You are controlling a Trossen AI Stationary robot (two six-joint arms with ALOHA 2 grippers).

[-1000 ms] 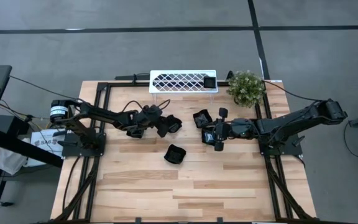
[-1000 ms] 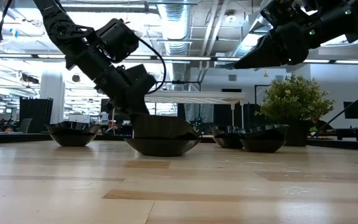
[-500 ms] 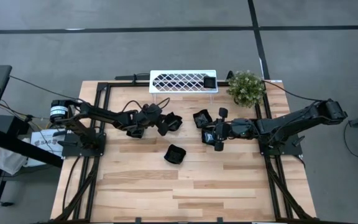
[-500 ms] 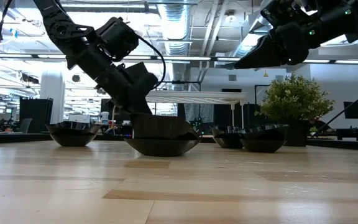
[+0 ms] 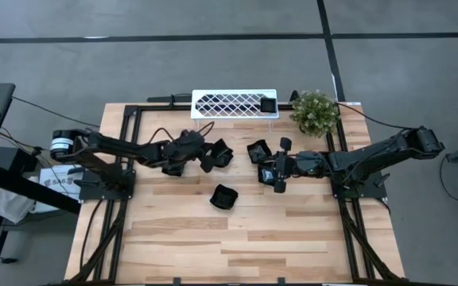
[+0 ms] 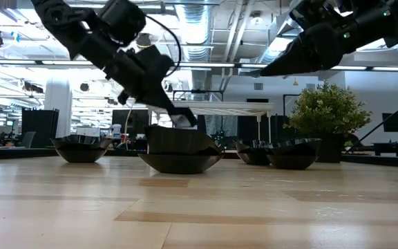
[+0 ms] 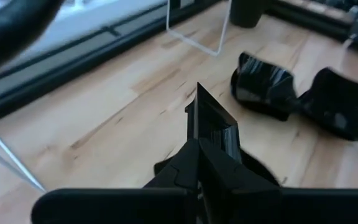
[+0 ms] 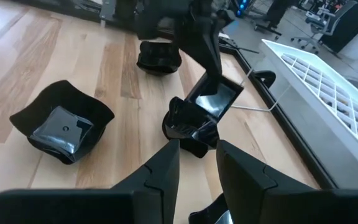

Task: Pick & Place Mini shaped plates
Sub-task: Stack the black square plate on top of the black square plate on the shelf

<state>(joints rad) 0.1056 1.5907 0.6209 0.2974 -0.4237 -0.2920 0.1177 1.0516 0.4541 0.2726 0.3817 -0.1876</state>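
Mini shaped plates are spread across the wooden table (image 5: 237, 238): one squarish black plate (image 5: 222, 153) is gripped at its rim by the clenched left gripper (image 5: 210, 157) and lifted off the table near the middle. A second plate (image 5: 224, 197) sits alone toward the table's centre, a lobed plate (image 5: 258, 150) rests just beside the right gripper (image 5: 277, 171), and another (image 5: 175, 164) lies partly hidden under the left arm. One small plate (image 5: 268, 105) is seen at the right end of the white lattice rack (image 5: 234, 104), which stands at the table's far edge. A potted plant (image 5: 315, 112) stands right of the rack. The right gripper hovers above the table, its fingers (image 8: 160, 177) parted and holding nothing.
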